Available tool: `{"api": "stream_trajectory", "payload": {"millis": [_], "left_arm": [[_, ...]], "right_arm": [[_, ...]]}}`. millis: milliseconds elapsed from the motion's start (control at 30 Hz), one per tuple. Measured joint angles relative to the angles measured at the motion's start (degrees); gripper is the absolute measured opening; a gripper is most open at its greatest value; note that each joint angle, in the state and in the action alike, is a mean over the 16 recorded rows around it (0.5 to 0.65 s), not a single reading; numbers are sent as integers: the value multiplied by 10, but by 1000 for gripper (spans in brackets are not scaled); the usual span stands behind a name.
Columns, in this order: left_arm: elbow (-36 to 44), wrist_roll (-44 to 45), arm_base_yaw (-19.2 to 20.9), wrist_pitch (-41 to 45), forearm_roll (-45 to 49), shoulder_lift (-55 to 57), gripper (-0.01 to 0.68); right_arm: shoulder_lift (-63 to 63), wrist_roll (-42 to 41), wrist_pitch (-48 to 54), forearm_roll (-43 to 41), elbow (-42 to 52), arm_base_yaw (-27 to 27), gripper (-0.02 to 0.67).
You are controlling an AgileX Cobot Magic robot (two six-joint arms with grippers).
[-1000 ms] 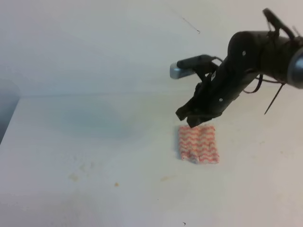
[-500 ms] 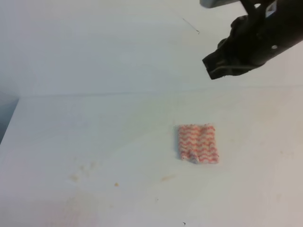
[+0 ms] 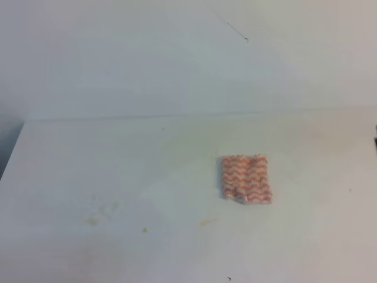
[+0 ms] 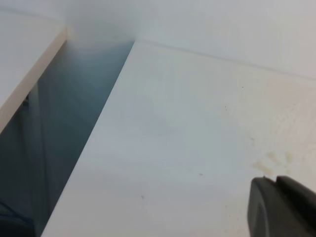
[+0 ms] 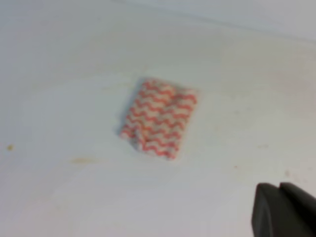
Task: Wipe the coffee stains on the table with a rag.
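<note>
The right jaws (image 5: 285, 210) sit closed on nothing; their dark tips show only at the lower right corner of the right wrist view, pressed together with just a seam between them. The left jaws (image 4: 281, 207) show the same way in the left wrist view, two dark tips meeting at a narrow seam, so they read as closed and empty too. Neither pair appears in the high view.

Ahead of the right jaws and off to their left, well apart from them, the rag (image 5: 159, 117) lies flat on the white counter (image 3: 106, 159). It is a small folded rectangle of pink-red and white zigzag towelling, with one corner on its near left side puckered up into a little fold.

It looks light, soft and thick, so it should give under the jaws rather than resist, and it will likely sag or unfold if lifted by one corner. The best hold is probably a pinch from above across the middle of the stack, or on that raised pucker, where the tips can get under a layer without scraping the counter. Its terry surface should grip well.

No amber puddle is visible; only faint pale-brown smudges (image 3: 97, 217) mark the counter, farther from the right jaws than the rag, and just ahead of the left jaws.
</note>
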Motion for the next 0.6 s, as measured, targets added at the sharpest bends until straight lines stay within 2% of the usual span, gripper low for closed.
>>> {"api": "stream_trajectory", "payload": {"millis": [300, 600], "left_arm": [[0, 0, 0, 0, 0, 0, -1], [0, 0, 0, 0, 0, 0, -1]], "right_arm": [[-220, 148, -96, -193, 206, 0, -2], [-328, 208, -120, -301, 280, 0, -3]]}}
